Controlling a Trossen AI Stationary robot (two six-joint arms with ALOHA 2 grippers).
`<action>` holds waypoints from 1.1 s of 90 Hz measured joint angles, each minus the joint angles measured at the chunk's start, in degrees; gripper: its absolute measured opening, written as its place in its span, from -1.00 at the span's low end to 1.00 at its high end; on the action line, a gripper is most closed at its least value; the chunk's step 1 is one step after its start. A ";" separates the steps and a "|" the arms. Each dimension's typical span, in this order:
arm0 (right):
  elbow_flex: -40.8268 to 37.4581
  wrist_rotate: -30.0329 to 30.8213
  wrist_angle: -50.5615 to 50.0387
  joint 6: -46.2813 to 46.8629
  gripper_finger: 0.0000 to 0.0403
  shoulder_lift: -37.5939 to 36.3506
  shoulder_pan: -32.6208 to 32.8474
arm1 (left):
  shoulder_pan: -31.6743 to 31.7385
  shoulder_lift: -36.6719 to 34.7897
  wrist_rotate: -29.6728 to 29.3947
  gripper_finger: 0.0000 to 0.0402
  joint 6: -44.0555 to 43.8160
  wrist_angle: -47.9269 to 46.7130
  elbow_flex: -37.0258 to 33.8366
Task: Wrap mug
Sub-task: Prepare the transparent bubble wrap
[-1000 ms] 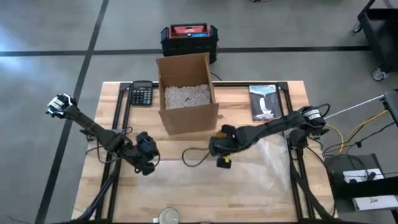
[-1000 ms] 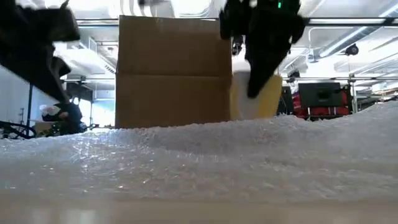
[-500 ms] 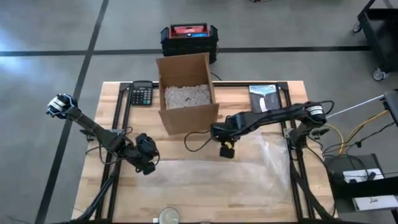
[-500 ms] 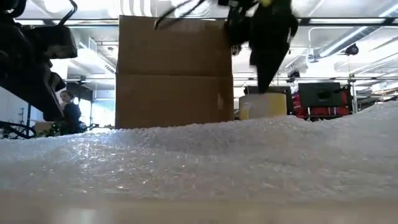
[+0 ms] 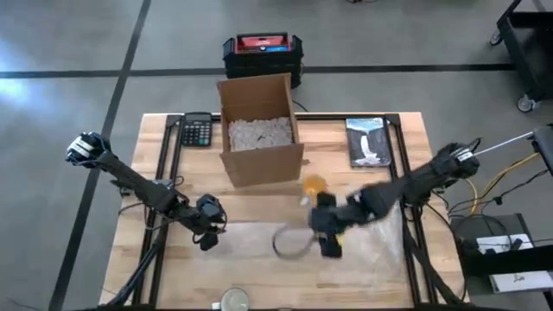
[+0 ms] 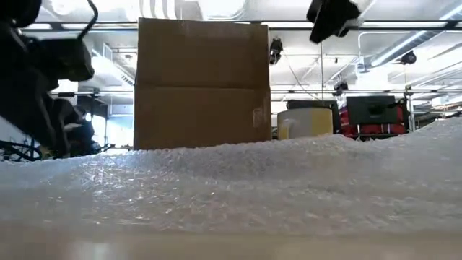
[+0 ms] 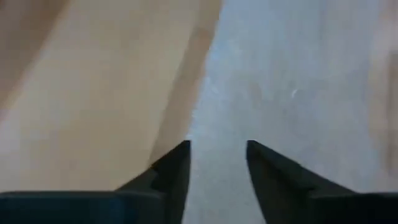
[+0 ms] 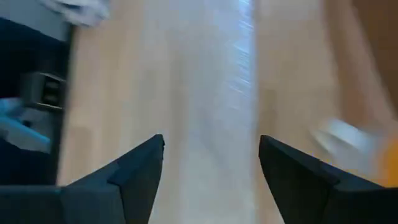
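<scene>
Pale bare-wood bench (image 5: 406,130), smooth and matt; clear bubble wrap (image 6: 231,188) across the centre, pebbly and glistening; matt brown cardboard box (image 6: 202,83), flat-faced; mug (image 6: 304,121), smooth yellow.

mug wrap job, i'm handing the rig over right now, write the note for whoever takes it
Right gripper: open, empty, over the bubble wrap at the table's near middle.
Left gripper: open, empty, at the wrap's left edge.
Mug: yellow, standing free beside the cardboard box, at the wrap's far edge.
Done: wrap spread flat, mug set down.
Left: fold the wrap around the mug; nothing covers it yet.
</scene>
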 joint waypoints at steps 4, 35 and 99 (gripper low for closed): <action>-1.23 1.59 1.99 0.89 0.23 1.34 1.01 | 0.31 1.64 0.00 -0.04 0.02 -0.33 -0.22; -7.06 6.60 2.45 6.63 0.00 10.60 0.68 | 0.27 9.09 3.20 -0.82 6.25 -3.58 7.95; 8.49 33.55 -13.49 -5.72 -0.99 10.63 2.48 | -5.96 6.59 -17.46 -1.00 7.38 -46.43 34.00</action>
